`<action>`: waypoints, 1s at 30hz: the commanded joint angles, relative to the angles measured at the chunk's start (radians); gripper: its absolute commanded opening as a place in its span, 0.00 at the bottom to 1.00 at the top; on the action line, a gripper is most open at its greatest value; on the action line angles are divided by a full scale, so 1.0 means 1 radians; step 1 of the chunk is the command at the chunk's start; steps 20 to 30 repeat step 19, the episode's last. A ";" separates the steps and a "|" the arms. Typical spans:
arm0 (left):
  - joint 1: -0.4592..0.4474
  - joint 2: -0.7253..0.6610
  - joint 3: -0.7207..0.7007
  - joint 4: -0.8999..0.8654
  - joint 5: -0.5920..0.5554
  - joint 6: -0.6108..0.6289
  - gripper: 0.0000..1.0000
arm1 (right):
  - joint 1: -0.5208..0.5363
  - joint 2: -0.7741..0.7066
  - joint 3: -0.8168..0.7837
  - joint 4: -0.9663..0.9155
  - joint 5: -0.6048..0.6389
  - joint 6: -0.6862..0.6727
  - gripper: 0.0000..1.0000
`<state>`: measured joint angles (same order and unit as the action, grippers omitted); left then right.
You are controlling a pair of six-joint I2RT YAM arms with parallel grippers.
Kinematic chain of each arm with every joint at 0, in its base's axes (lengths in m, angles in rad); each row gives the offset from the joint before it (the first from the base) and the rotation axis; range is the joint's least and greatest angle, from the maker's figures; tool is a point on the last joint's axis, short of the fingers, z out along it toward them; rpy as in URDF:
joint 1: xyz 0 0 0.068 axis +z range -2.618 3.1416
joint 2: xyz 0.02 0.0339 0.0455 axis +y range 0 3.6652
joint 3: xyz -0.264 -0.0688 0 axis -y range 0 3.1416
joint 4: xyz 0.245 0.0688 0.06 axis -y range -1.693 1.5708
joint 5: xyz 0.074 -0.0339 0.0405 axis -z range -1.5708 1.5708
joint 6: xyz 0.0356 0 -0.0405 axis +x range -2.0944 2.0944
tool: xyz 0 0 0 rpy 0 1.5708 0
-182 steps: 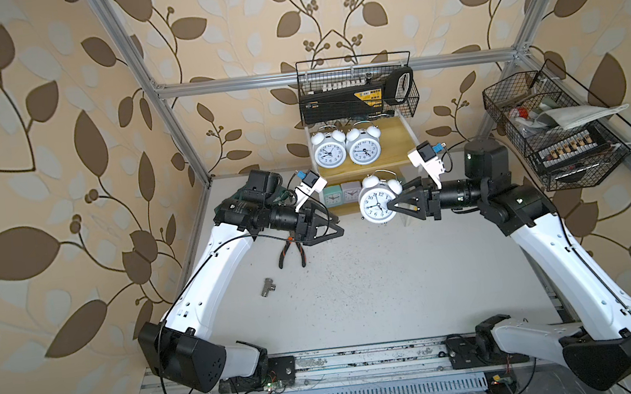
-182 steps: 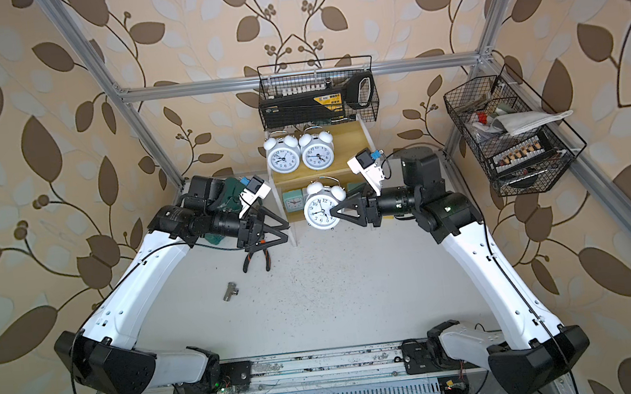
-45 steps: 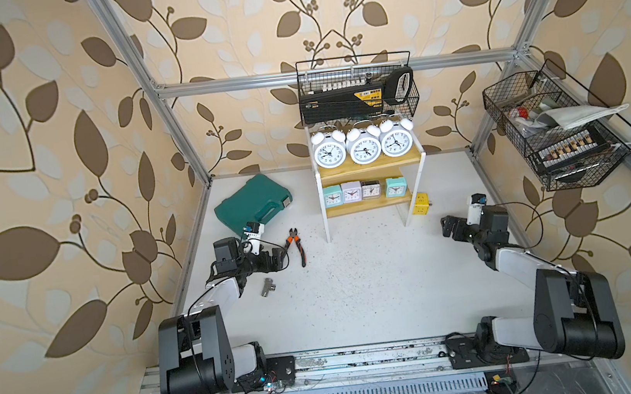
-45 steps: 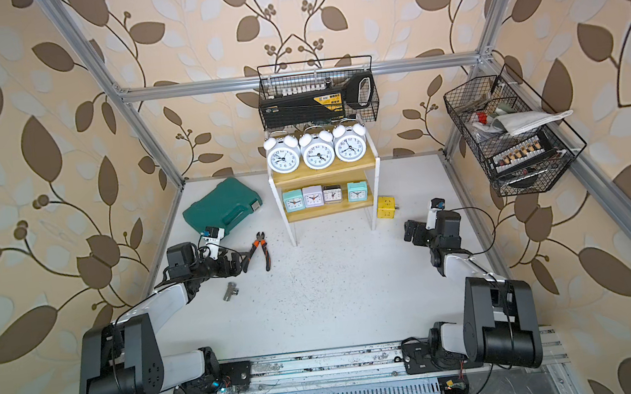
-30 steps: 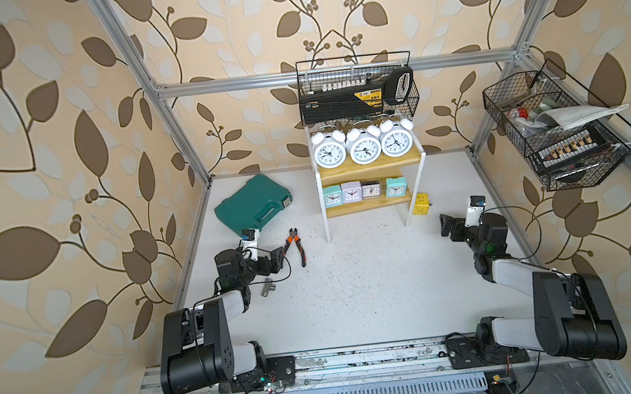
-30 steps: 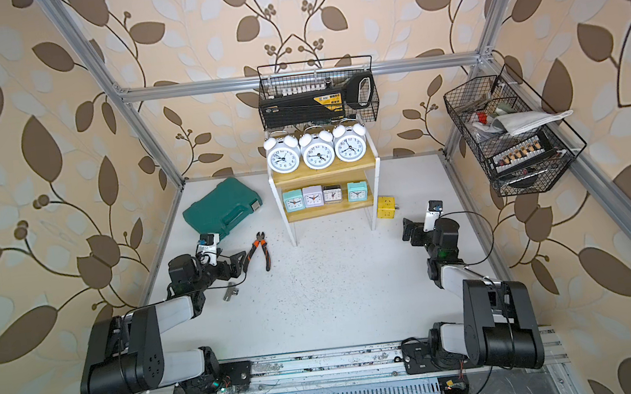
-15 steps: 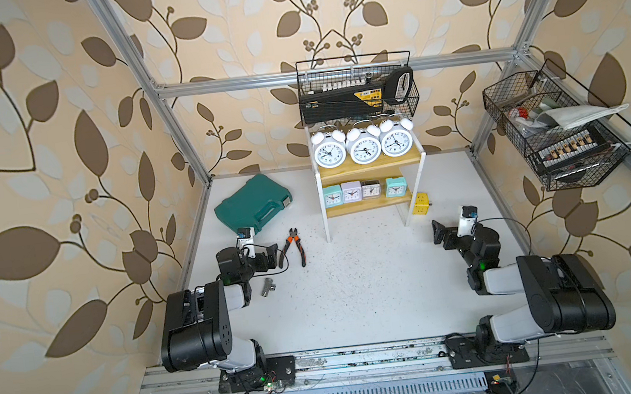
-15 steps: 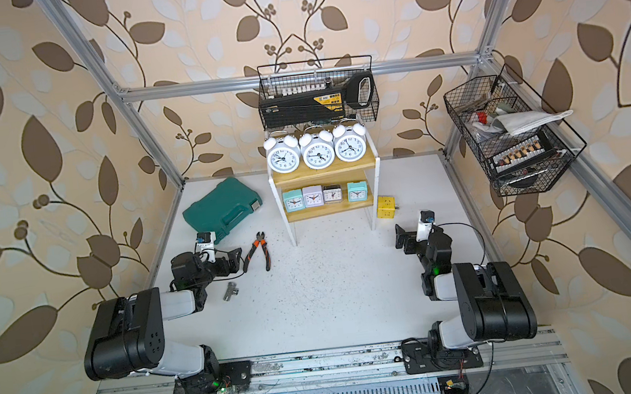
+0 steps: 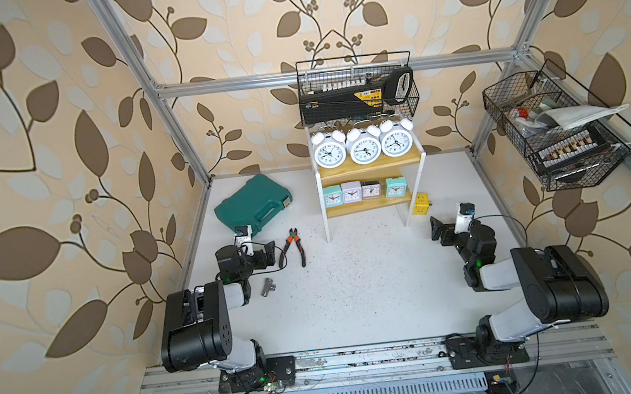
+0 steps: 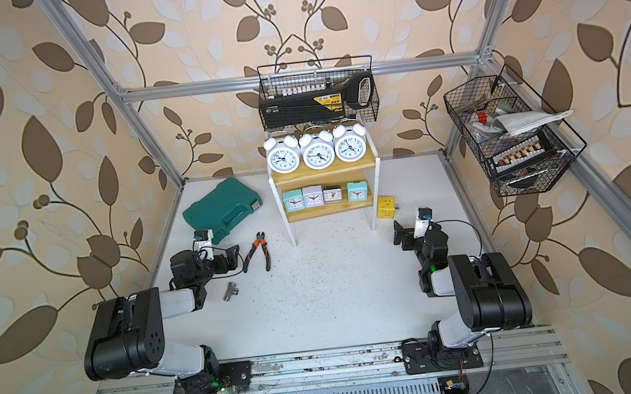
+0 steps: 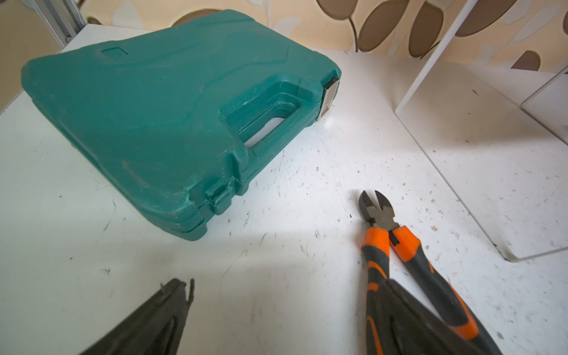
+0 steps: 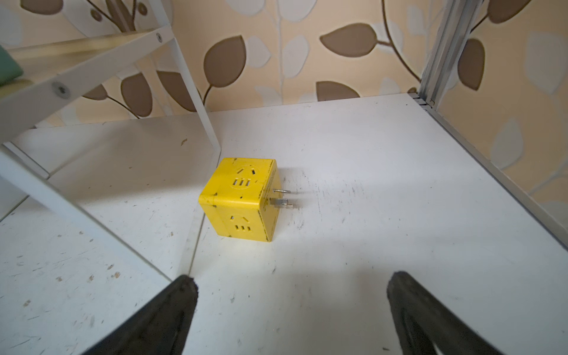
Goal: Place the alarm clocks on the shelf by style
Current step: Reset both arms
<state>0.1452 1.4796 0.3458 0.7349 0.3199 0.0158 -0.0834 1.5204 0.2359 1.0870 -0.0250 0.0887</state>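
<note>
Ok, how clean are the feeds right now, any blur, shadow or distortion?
Left wrist view: green case and pliers head sharp, pliers handles and left gripper blurred at the near edge. Right wrist view: yellow cube crisp with a soft shadow, shelf corner out of focus. Both top views: even light, no glare, alarm clocks legible.

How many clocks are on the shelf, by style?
Round white twin-bell clocks, top board of the shelf: 3
Small square clocks, lower board: 4
Total: 7
</note>
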 commanded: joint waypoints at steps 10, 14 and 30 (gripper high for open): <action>0.010 0.005 0.022 0.026 -0.002 -0.014 0.99 | 0.007 -0.005 0.017 -0.017 0.050 0.011 0.99; 0.010 0.005 0.022 0.026 -0.002 -0.013 0.99 | 0.011 -0.003 0.043 -0.063 0.031 0.000 0.99; 0.009 0.005 0.022 0.026 -0.002 -0.013 0.99 | 0.016 -0.006 0.047 -0.072 0.040 0.000 0.99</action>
